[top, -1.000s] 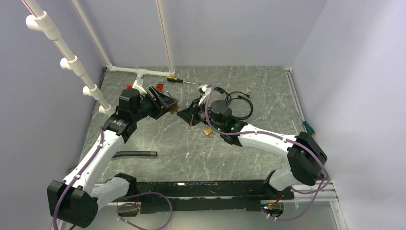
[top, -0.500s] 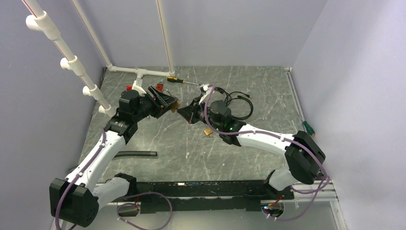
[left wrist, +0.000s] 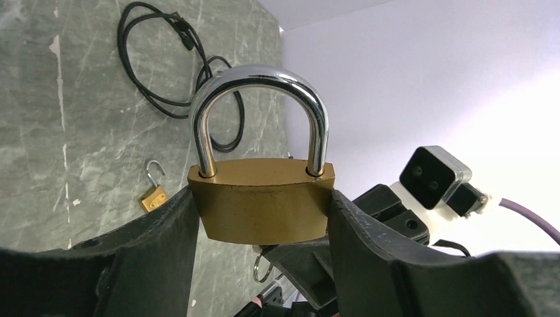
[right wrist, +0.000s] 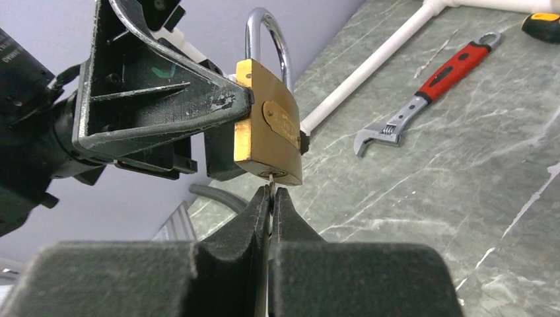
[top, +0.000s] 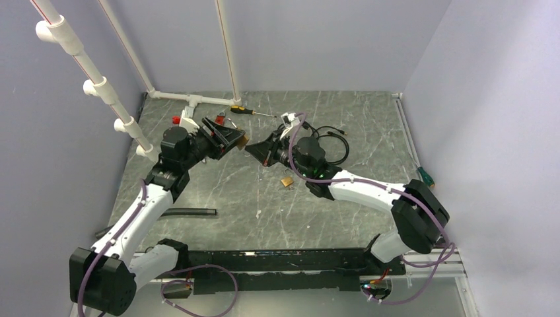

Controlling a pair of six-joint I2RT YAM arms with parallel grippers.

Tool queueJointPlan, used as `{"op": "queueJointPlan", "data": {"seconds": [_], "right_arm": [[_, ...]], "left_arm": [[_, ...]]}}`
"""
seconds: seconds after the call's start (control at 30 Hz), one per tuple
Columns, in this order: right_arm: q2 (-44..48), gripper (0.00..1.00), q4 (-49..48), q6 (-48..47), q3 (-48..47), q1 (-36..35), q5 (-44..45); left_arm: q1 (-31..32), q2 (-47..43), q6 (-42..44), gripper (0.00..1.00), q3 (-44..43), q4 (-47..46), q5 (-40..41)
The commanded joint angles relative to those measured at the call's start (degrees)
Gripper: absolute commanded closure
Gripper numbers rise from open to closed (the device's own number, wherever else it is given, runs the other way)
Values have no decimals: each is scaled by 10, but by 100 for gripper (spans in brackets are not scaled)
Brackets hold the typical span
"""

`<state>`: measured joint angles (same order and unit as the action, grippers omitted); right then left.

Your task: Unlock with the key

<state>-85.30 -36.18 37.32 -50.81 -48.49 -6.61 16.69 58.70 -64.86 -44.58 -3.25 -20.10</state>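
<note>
A brass padlock [left wrist: 261, 205] with a closed chrome shackle [left wrist: 257, 79] is held off the table, clamped by its sides between the fingers of my left gripper [left wrist: 262, 195]. From the right, my right gripper [right wrist: 271, 193] is shut on a thin key [right wrist: 271, 186]. The key's tip sits in the keyhole on the underside of the padlock [right wrist: 267, 132]. The key's ring [left wrist: 262, 267] hangs below the lock. In the top view the left gripper [top: 231, 140] and the right gripper [top: 255, 150] meet at the padlock [top: 242, 141] above the table's middle back.
A second small brass padlock [top: 286, 180] with its shackle open lies on the table under the right wrist. A red-handled wrench [right wrist: 429, 92], a screwdriver [top: 247, 110], a coiled black cable [top: 330, 142], a black hose [top: 188, 212] and white pipes [top: 191, 99] lie around.
The right wrist has lifted and shifted slightly toward the back, bringing the key up against the padlock's underside. The left arm has shifted only slightly, still holding the padlock.
</note>
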Motion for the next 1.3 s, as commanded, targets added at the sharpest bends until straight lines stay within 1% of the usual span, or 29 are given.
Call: {"op": "queueJointPlan", "data": {"seconds": [0.0,0.2,0.33,0.57,0.67,0.73,0.8,0.9,0.97,1.03,1.2,1.27], "right_arm": [[-6,100,-88,44,-3,27,11],[-23,100,-210,201,40,94,-90],[-44,100,-277,282,41,110,-139],[-65,100,-336,346,38,120,-174],[-79,100,-360,376,29,120,-202],[-92,100,-390,406,26,121,-214],[-115,100,-441,447,16,123,-241],[-156,100,-480,481,-12,124,-284],[-168,100,-500,494,-15,124,-292],[-171,100,-498,491,-15,126,-296],[-143,100,-443,438,-2,129,-302],[-128,98,-416,417,3,130,-306]], "left_arm": [[15,-35,-29,100,19,-122,-135],[15,-66,6,100,30,-151,-142],[15,-69,8,100,36,-187,-155],[15,-74,23,100,25,-183,-162],[15,-76,29,100,20,-186,-167],[15,-77,32,100,18,-196,-171],[15,-80,36,100,20,-204,-169],[15,-83,55,100,14,-187,-170],[15,-82,67,100,7,-167,-173],[15,-82,82,100,-6,-135,-170],[15,-92,120,100,-31,-61,-152],[15,-97,130,100,-37,-39,-138]]}}
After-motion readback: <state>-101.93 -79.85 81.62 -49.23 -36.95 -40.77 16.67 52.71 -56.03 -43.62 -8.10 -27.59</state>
